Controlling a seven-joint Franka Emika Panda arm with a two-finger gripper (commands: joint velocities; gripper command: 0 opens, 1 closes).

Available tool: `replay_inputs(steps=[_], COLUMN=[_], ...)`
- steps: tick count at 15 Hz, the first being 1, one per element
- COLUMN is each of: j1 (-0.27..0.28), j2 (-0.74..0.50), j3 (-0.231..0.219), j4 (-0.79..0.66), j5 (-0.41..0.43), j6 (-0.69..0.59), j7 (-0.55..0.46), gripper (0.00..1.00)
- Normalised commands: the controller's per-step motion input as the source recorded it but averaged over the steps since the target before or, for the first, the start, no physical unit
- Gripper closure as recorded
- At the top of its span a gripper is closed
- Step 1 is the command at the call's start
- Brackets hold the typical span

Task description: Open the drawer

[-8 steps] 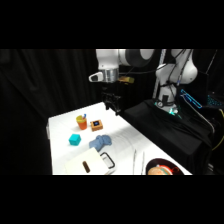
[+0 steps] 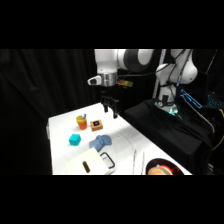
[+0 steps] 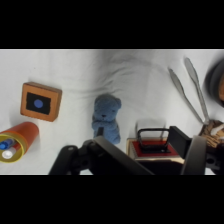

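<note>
The drawer (image 2: 86,163) is a pale tan wooden box with a black loop handle (image 2: 108,160), at the table's near edge. My gripper (image 2: 111,108) hangs open above the table's far side, well apart from the drawer and holding nothing. In the wrist view the drawer (image 3: 150,150) shows low in the picture with reddish trim. Its black loop handle (image 3: 152,135) sits between my two dark fingers (image 3: 107,156).
An orange cup (image 2: 81,121), an orange block with a dark top (image 2: 96,125), a teal cube (image 2: 75,139) and a blue plush toy (image 2: 101,143) lie between gripper and drawer. Metal tongs (image 2: 138,159) and a dark bowl (image 2: 160,170) lie to the right.
The gripper has sunk slightly toward the table. The objects on the table have not moved.
</note>
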Motion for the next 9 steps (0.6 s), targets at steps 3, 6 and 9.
replay_inputs(steps=[3, 6, 9], j1=[0.025, 0.048, 0.066], j2=[0.2, 0.22, 0.24], j3=[0.058, 0.065, 0.057], j4=[0.16, 0.2, 0.24], j5=[-0.031, -0.049, -0.083], j6=[0.24, 0.21, 0.2], j7=[0.18, 0.19, 0.21], gripper=[0.0, 0.0, 0.0])
